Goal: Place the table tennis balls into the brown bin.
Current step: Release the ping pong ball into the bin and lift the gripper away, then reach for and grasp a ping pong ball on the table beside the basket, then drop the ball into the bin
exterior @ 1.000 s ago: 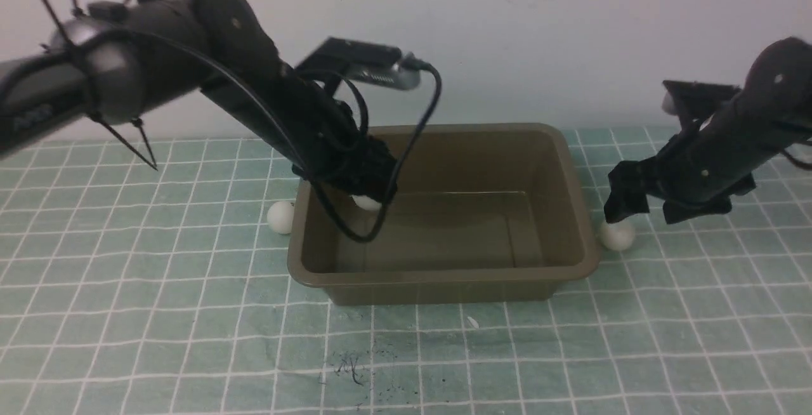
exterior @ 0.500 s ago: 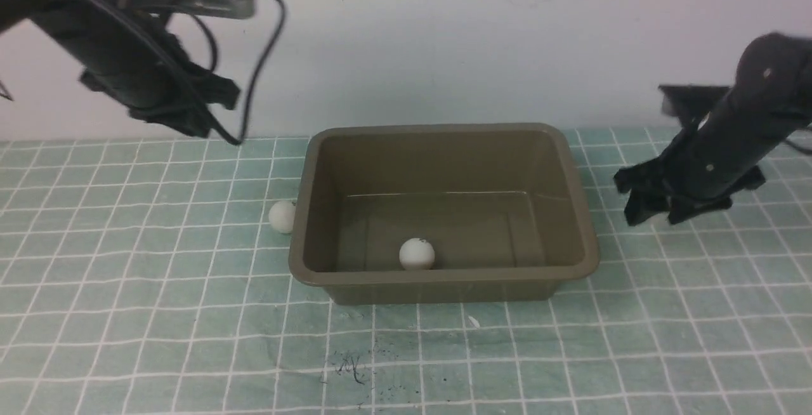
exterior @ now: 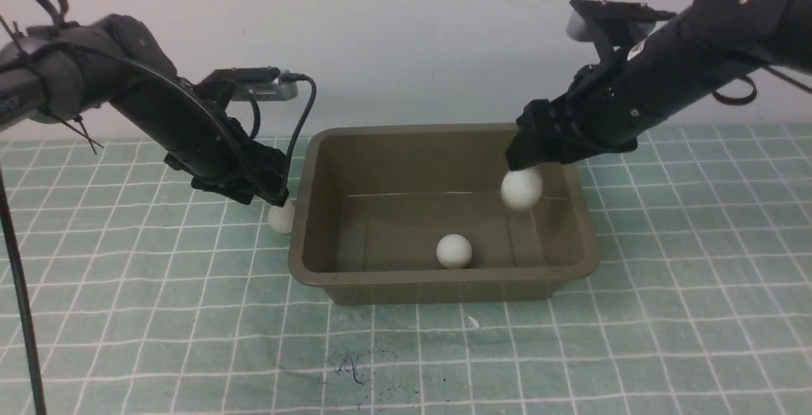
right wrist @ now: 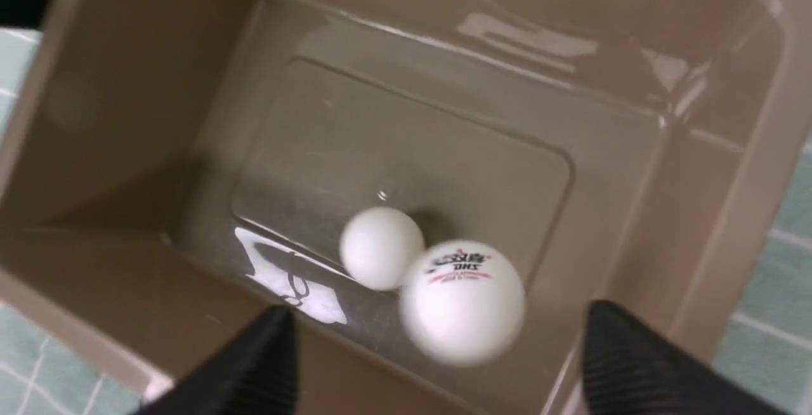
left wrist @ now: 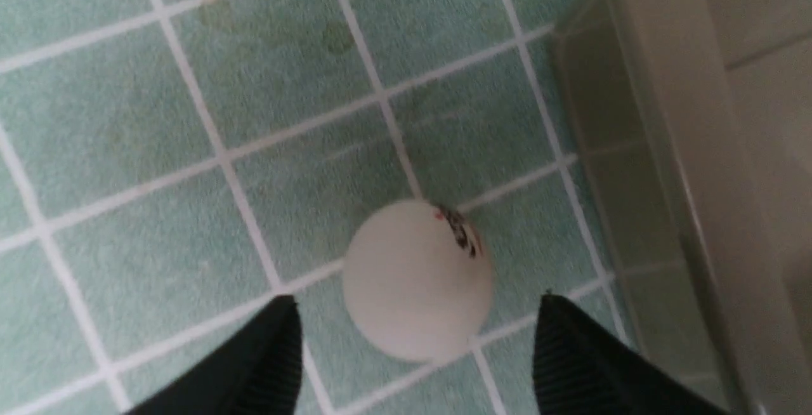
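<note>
Ball by the bin's left wall: rests on the tabletop, just beside the brown bin with a narrow gap between. Likely very light, thin-shelled and stiff, smooth enough to roll or squirt away from an off-centre pinch. Best taken at the widest part, on opposite sides, with gentle, even pressure; too hard a squeeze could dent the shell.

Ball on the bin floor: lies inside, near the near wall. Needs no further grip; probably rolls easily at a knock.

Upper ball: hangs in mid-air over the right part of the bin, below the right end effector, apparently let go and dropping. Likely to bounce or roll on landing, with little risk of harm at this height.

Left end effector: spread, empty, poised low over the outside ball. Reaches in from the left, slanting down toward the bin; in the left wrist view, fingers on either side of the ball without contact. Calls for a little more descent before closing, clear of the rim.

Right end effector: spread, holding nothing, raised above the bin's far right part. Slants down and inward from the right, fingertips well clear of the floor.
</note>
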